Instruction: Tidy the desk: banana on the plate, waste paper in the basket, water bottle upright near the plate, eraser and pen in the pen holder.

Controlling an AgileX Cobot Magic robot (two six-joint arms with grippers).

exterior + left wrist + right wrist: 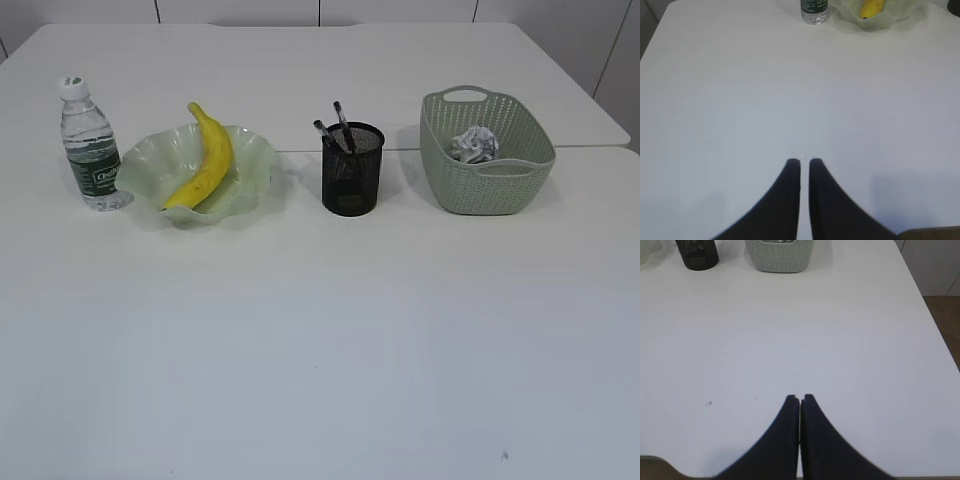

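Note:
A yellow banana [205, 160] lies in the pale green wavy plate [255, 180]. A clear water bottle [92, 148] stands upright just left of the plate. A black mesh pen holder [352, 170] holds pens [340, 130]; the eraser is not visible. Crumpled waste paper [474, 145] lies inside the green basket [487, 185]. My left gripper [804, 161] is shut and empty over bare table, with the bottle [814, 10] and plate [880, 17] far ahead. My right gripper [799, 397] is shut and empty, with the holder [697, 252] and basket [780, 257] far ahead.
The white table [320, 340] has a seam across the back behind the objects. Its right edge [935, 340] shows in the right wrist view, with floor beyond. Neither arm shows in the exterior view.

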